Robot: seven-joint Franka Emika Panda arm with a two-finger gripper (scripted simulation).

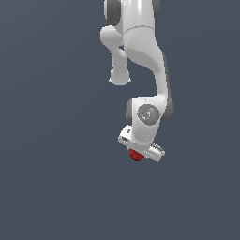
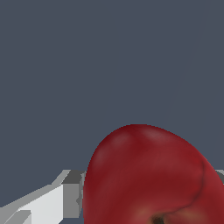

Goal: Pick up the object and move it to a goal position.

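Observation:
The object is a small dark-red roundish thing that peeks out from under the white gripper in the exterior view. In the wrist view the object fills the lower part of the picture, very close to the camera, with a dark dimple on its near side. One white and grey finger presses against its side, and a sliver of the other finger shows at the opposite side. The gripper is shut on the object. The fingertips are hidden in the exterior view.
The white arm reaches in from the top of the exterior view. A plain dark grey-blue surface lies all around. No other things show.

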